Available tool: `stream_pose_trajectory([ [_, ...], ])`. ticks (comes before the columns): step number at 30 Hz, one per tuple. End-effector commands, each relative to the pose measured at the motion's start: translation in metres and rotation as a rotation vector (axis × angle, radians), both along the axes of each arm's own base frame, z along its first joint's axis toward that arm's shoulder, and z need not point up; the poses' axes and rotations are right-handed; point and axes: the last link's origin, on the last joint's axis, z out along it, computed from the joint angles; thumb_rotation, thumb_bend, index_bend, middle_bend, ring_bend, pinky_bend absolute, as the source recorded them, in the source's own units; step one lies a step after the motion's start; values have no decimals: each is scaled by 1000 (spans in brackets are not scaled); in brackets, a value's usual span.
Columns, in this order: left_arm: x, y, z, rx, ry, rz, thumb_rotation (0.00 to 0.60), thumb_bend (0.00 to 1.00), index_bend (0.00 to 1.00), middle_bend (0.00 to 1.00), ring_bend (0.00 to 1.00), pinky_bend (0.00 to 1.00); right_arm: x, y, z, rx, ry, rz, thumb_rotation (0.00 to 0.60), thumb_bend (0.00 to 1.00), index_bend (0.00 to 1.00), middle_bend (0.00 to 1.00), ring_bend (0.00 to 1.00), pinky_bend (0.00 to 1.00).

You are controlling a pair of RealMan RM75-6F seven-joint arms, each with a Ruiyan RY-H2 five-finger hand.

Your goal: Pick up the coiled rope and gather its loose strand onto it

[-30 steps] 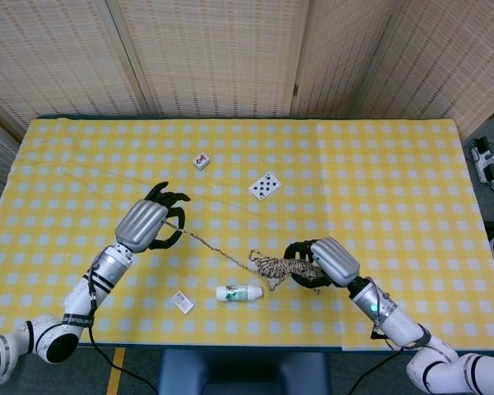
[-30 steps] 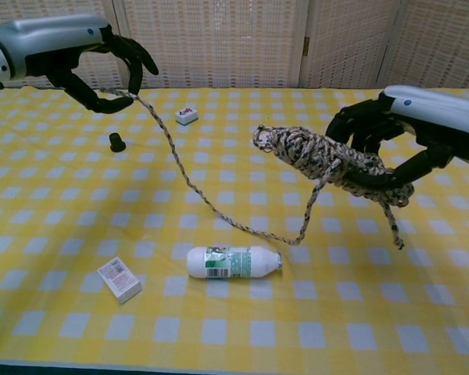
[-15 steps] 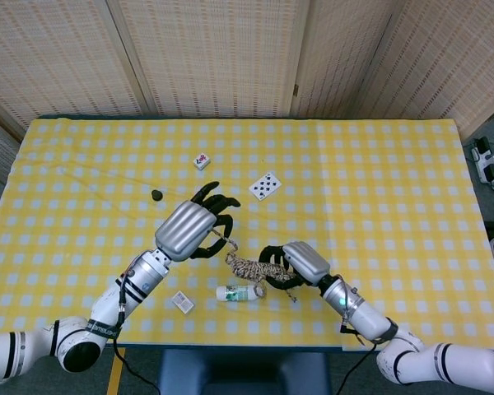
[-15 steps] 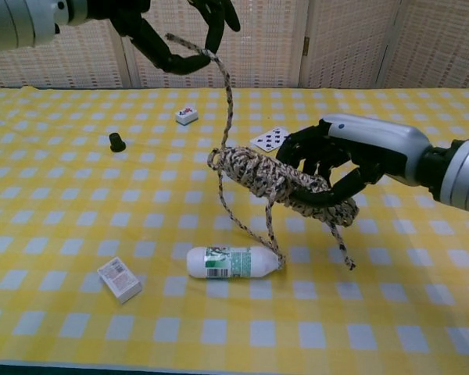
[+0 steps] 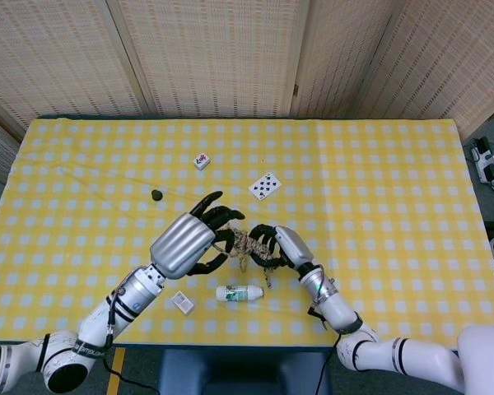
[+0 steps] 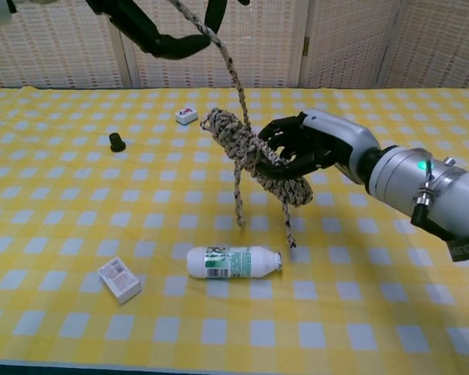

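Coiled rope: your right hand holds it in the air, above the table and behind the small bottle. Its long axis slants: the upper end points to the far left, toward the mahjong tile, and the lower end points to the near right.
Loose strand: it rises from the coil steeply up to your left hand. Two short ends hang down from the coil, above the bottle, not touching it.
Right hand: your fingers are wrapped around the right part of the coil, palm turned to the left, forearm coming from the near right.
Left hand: you hold it high, just left of the coil, back of the hand up. Its dark fingers are curled around the strand, as the chest view shows at the top edge.
Bottle: it lies on its side on the yellow checked tablecloth, cap to the right.
Around the bottle: a small box near its left; a black cap further back left; a playing card well behind it.
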Motion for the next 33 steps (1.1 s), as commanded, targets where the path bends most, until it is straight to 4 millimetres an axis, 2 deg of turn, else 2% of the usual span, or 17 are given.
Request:
stream_pose_trajectory([
  [1, -25, -11, 8, -7, -25, 14, 600, 469, 627, 250, 231, 55, -8, -10, 4, -116, -89, -96, 600, 669, 785, 642, 711, 576],
  [9, -59, -19, 13, -38, -76, 41, 600, 469, 628, 250, 233, 55, -13, -25, 23, -307, -214, -143, 600, 670, 785, 642, 710, 576],
  [17, -105, -18, 13, -111, -127, 163, 600, 469, 628, 250, 231, 50, -23, -35, 55, -436, -387, -183, 600, 669, 797, 655, 722, 586],
  [24, -144, -4, 8, -155, -116, 277, 600, 469, 628, 250, 231, 49, -32, -34, 73, -447, -504, -188, 600, 669, 812, 666, 730, 588],
  [33, -163, 22, 0, -169, -92, 388, 600, 469, 630, 250, 227, 46, -35, -18, 87, -433, -616, -112, 600, 669, 825, 676, 743, 599],
])
